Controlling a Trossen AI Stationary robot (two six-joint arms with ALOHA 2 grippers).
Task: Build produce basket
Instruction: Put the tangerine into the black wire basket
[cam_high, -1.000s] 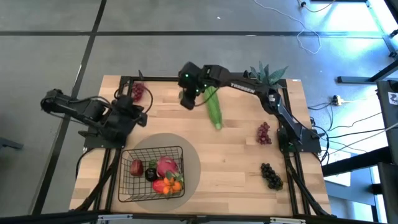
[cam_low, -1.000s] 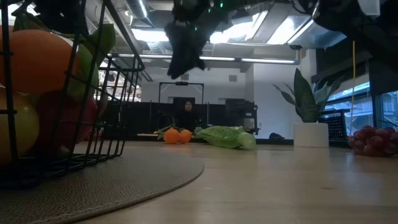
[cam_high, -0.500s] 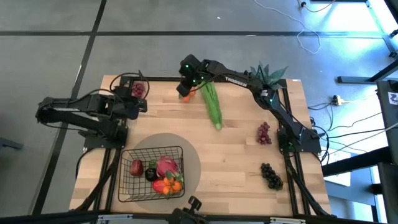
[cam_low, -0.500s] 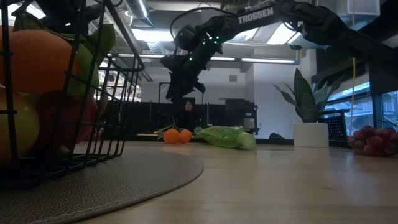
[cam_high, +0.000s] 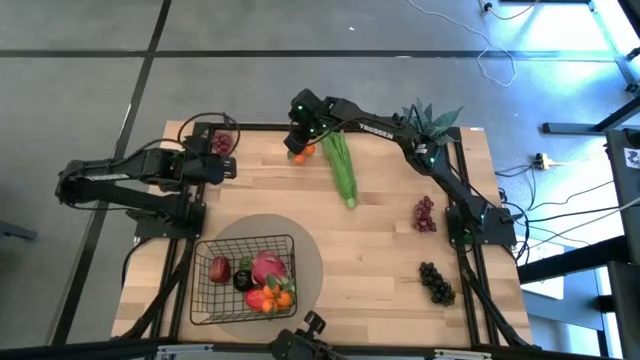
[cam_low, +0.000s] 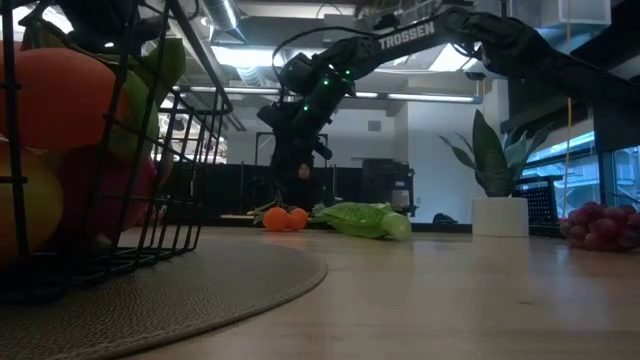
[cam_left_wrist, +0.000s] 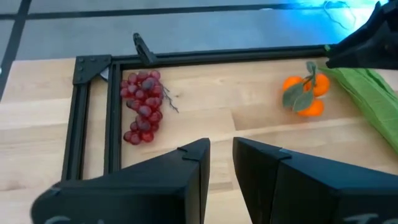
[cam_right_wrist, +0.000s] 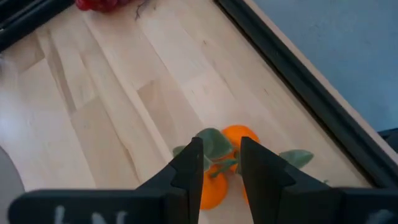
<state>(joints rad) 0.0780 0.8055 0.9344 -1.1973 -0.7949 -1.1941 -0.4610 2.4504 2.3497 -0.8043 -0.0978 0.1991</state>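
Note:
Three leafy tangerines (cam_high: 300, 153) (cam_right_wrist: 238, 135) lie on the table at its far edge, beside the long green bunch (cam_high: 343, 168). My right gripper (cam_high: 297, 146) (cam_right_wrist: 221, 146) hangs right above them, pointing down, its fingers a little apart over the leaves; I cannot tell whether they touch. My left gripper (cam_high: 228, 168) (cam_left_wrist: 221, 146) waits at the far left, narrowly open and holding nothing, facing a red grape bunch (cam_left_wrist: 143, 106). The black wire basket (cam_high: 205, 262) stands on a round grey mat and holds a pink dragon fruit, a mango, tangerines and dark fruit.
More red grapes (cam_high: 425, 213) and dark grapes (cam_high: 435, 282) lie near the right edge. A spiky plant in a white pot (cam_high: 430, 118) stands at the far right corner. A black frame rail (cam_right_wrist: 298, 93) runs along the far edge just behind the tangerines. A person sits in the room beyond.
My right gripper has swung from beside the green bunch toward the far edge and come down over the tangerines. My left arm has shifted only a little at the far left, its gripper still near the red grapes.

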